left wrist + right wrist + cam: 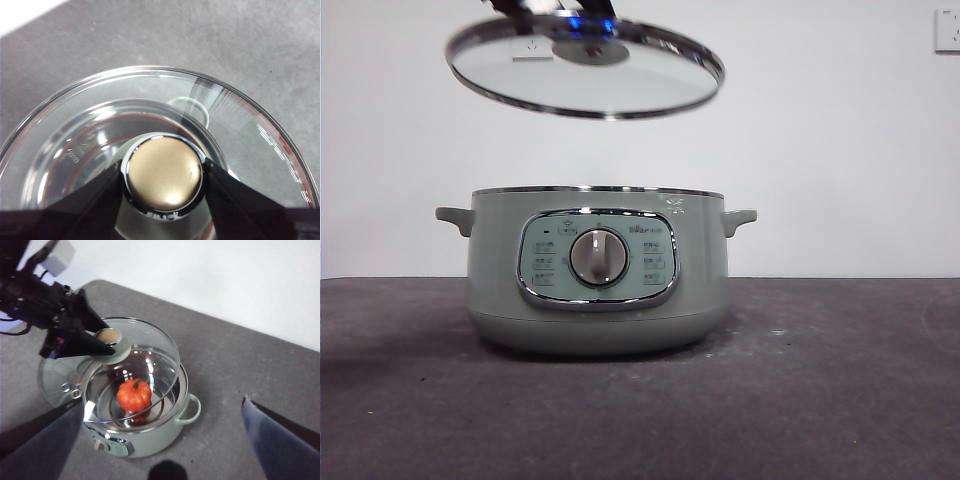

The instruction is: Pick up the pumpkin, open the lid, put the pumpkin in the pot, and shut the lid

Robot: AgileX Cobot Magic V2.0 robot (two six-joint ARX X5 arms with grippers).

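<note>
Front and centre on the dark grey table [840, 400] sits the pot [595, 300], its silver dial [598, 257] facing the front camera, open at the top. Above it hangs the lid [585, 65], tilted, clear of the rim and shifted a little to the left in the front view. Over to the left wrist view: the left gripper [163, 176] has its two black jaws clamped on either side of the knob [163, 179], one pad pressed to each flank, the glass dish of the lid spreading out beneath. From the right wrist camera you can see that same left gripper [102, 340] pinching the knob, the lid held partly over the pot's mouth, and the pumpkin [134, 395] sitting down inside the pot, seen through the glass; whether it rests flat on the bottom is hard to judge through the reflections. The right gripper [165, 440] hangs high above the table, jaws spread wide apart, holding nothing, well clear of pot and lid.
</note>
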